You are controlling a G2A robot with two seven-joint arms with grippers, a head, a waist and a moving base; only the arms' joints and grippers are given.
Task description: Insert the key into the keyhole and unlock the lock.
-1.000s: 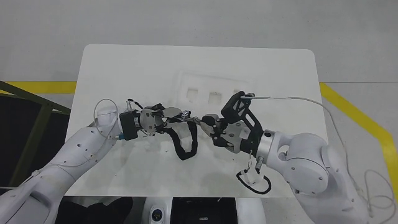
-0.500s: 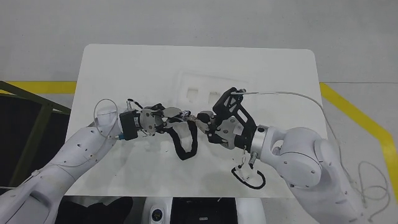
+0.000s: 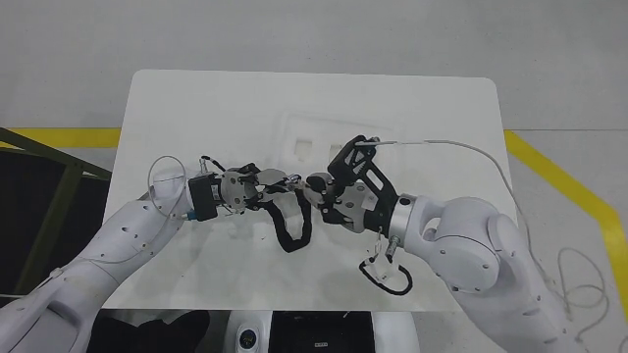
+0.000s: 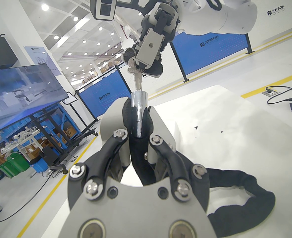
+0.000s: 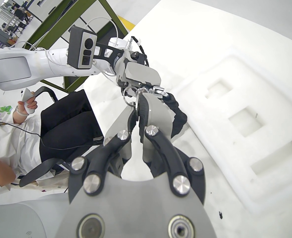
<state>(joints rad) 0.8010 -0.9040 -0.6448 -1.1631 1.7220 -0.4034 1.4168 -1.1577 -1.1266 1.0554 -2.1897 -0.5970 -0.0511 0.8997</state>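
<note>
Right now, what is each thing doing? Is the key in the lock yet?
key, head pinched in the right tool, tip at the keyhole, blade mostly outside.
lock, shiny barrel gripped in the left tool, black cable drooping in a loop.
left tool, shut on the lock.
right tool, shut on the key.

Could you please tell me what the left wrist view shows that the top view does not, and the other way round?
The left wrist view adds the close detail: the key blade in line with the chrome lock, its tip at the keyhole end, depth unclear. The top view adds the white foam tray with cut-outs, behind the arms on the table. Both share the left gripper shut on the lock, the right gripper shut on the key, and the lock's black cable loop.
</note>
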